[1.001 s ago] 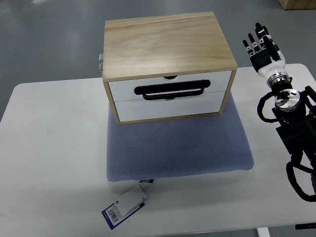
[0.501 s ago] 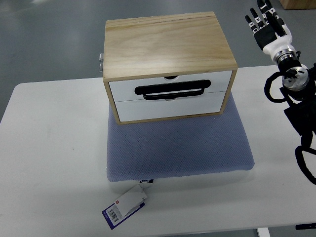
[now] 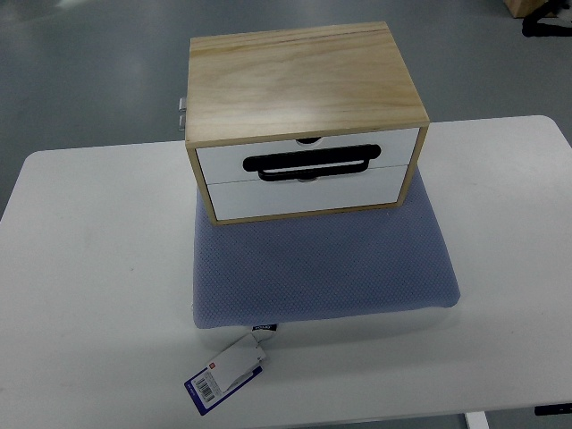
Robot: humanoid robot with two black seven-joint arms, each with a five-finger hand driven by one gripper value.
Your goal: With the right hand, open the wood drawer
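Note:
A light wooden box (image 3: pixel 304 76) stands on a blue-grey padded mat (image 3: pixel 322 268) in the middle of the white table (image 3: pixel 89 268). Its front holds two white drawers, an upper one (image 3: pixel 398 147) and a lower one (image 3: pixel 304 197), both shut flush with the frame. A black bar handle (image 3: pixel 313 163) lies across the seam between them. Neither hand shows in the top view. Only a small black piece of the right arm (image 3: pixel 547 23) pokes in at the top right corner, far from the box.
A paper tag with a barcode (image 3: pixel 223 371) hangs off the mat's front edge. A small metal fitting (image 3: pixel 181 112) sticks out at the box's back left. Grey floor lies beyond the table's far edge.
The right arm and hand, which stood over the table's right end, have risen up and away out of the top right of the picture. The box and drawers have not moved.

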